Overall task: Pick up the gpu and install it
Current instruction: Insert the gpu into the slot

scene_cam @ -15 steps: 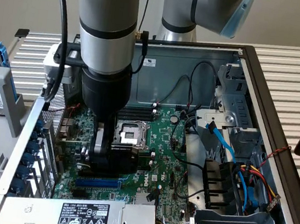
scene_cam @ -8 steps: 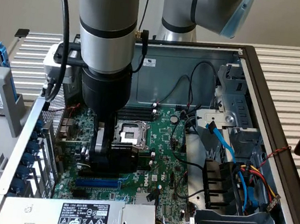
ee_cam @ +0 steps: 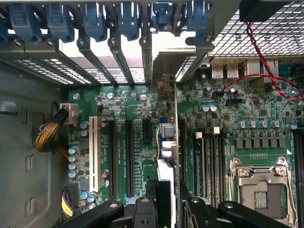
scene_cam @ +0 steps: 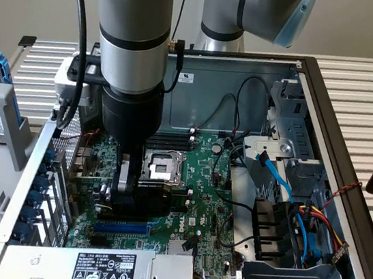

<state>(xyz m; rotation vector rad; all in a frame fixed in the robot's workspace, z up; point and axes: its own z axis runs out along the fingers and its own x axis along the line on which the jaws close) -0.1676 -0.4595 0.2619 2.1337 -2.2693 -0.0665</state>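
Currently the arm reaches down into the open computer case, and the gripper (scene_cam: 132,198) is clenched on the gpu (scene_cam: 153,196), whose black shroud shows between the fingers just over the motherboard (scene_cam: 211,184). On the exterior view's clock face, the held card sits at about seven o'clock from the CPU socket (scene_cam: 162,166) and close to it. The blue expansion slot (scene_cam: 122,228) lies at six o'clock from the card, just beside it. The labelled power supply (scene_cam: 104,270) is farther out along the same six o'clock line. A blue data cable (scene_cam: 275,172) runs near the drive bays at about three o'clock from the socket, well apart from the card. In the wrist view the gripper (ee_cam: 167,190) straddles the gpu (ee_cam: 167,140), which is seen edge-on as a thin upright strip. The card runs from the fingers (ee_cam: 151,192) toward the rear wall of the case, and its silver bracket end reaches the row of blue retention clips (ee_cam: 95,21). It stands between the long black slots of the motherboard (ee_cam: 142,114), with the white slot (ee_cam: 93,152) on one side and the CPU socket (ee_cam: 261,190) on the other. Whether its lower edge has entered a slot cannot be told.
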